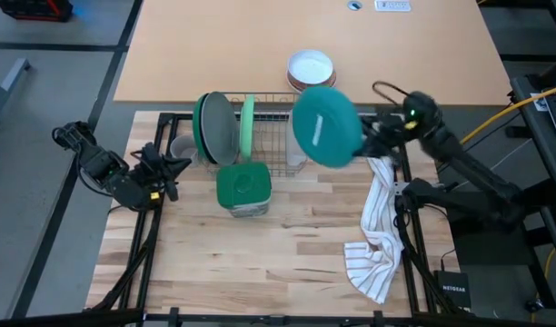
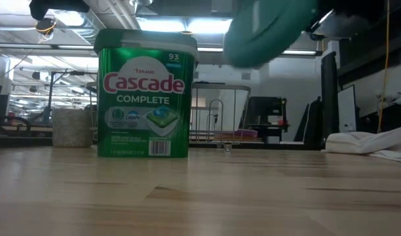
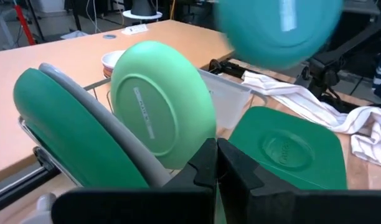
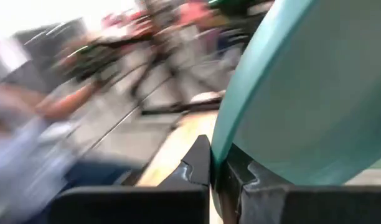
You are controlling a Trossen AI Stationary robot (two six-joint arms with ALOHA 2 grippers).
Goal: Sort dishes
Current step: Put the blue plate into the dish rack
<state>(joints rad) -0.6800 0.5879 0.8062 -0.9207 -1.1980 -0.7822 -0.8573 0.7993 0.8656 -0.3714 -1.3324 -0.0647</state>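
Note:
My right gripper [image 1: 367, 138] is shut on a teal plate [image 1: 325, 125], held in the air over the wire dish rack [image 1: 276, 136]. The plate also shows in the low view [image 2: 269, 29] and the left wrist view [image 3: 277, 28]. In the rack stand a dark green plate [image 3: 66, 134], a grey plate [image 3: 109, 134] and a light green plate [image 3: 162, 106], each on its rim. A grey mug [image 1: 181, 148] sits left of the rack. My left gripper [image 1: 173, 168] is shut and empty at the table's left. My right gripper pinches the teal plate's rim [image 4: 223, 146] between its two fingers, one on each face. It comes from the table's right side. The plate is lifted clear and stands tilted on edge above the rack.
A green Cascade tub [image 1: 243, 188] stands in front of the rack. A white striped towel [image 1: 376, 232] lies at the right, flat on the table top. A white bowl on brown-rimmed ones [image 1: 311, 69] sits on the tan table behind.

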